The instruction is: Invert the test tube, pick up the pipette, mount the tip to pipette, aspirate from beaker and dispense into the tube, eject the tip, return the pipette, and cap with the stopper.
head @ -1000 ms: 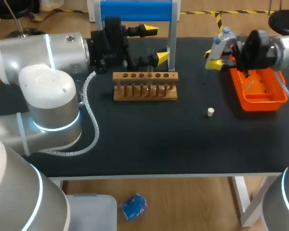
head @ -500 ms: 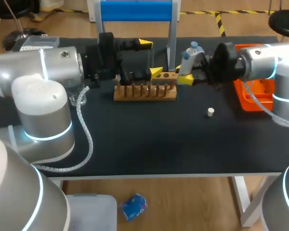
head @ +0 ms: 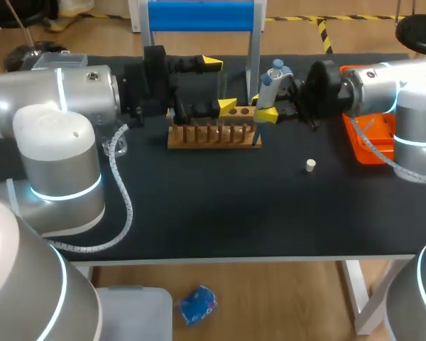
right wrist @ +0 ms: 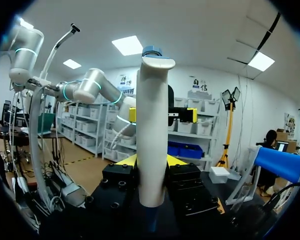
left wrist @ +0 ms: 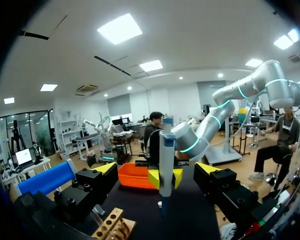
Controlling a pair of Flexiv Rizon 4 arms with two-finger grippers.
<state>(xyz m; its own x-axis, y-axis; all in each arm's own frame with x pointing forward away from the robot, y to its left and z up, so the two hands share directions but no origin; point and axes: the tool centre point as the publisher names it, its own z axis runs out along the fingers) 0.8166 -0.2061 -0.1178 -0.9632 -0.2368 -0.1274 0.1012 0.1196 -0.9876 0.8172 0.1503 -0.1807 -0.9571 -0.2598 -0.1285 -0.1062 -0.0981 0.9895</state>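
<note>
The right gripper (right wrist: 151, 161) clamps the pipette (right wrist: 152, 125) upright between its fingers. It looks like light, stiff, smooth plastic, likely best held mid-barrel. The left gripper (head: 221, 85) stands apart, the pipette just ahead.

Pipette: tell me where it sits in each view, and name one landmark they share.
Head view: pipette upright in the right arm's jaws, at the rack's right end.
Left wrist view: pipette upright ahead of the open jaws.
Right wrist view: pipette clamped between its own jaws.
Shared landmark: blue panel.
</note>
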